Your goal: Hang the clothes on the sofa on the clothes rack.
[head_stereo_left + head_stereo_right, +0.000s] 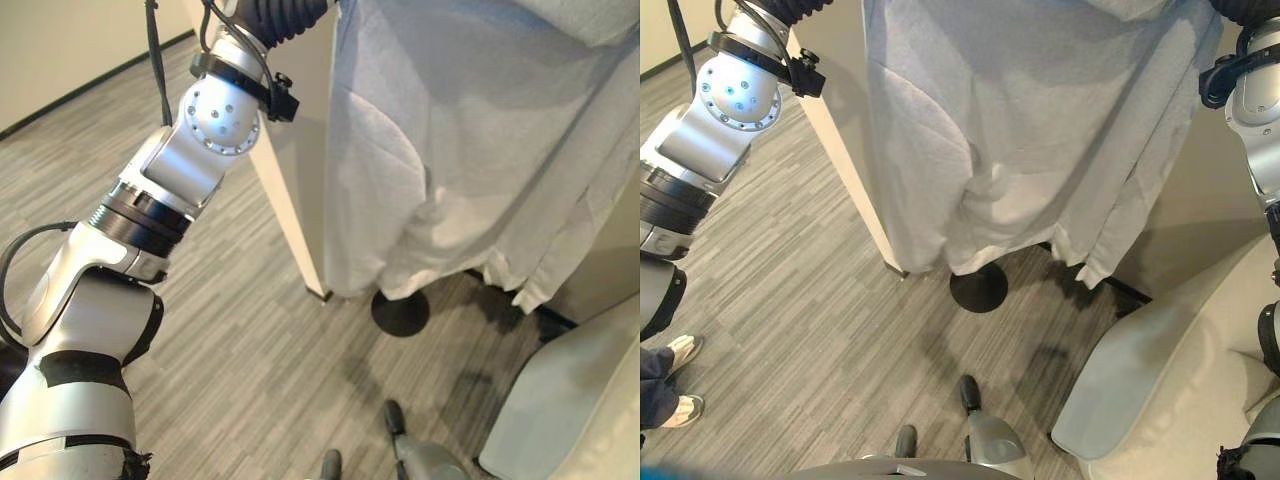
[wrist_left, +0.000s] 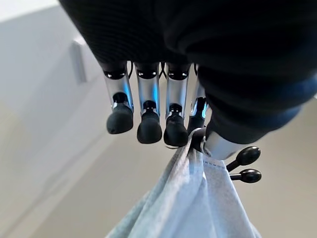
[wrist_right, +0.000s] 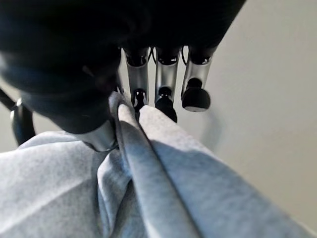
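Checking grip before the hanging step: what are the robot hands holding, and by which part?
Both hold the pale grey fabric garment by bunched folds at its top: left robot hand and right robot hand.

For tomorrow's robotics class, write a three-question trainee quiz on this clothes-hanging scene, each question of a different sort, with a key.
1. True or false: the grey garment lies flat on the floor.
2. Multiple choice: the left robot hand is A) pinching the garment's cloth, B) resting on the sofa, C) holding a hanger.
3. Fill in: the round black base stands on the floor below the garment's ____.

Key: 1 false, it hangs held up by both hands, the right robot hand gripping it too. 2 A. 3 hem.
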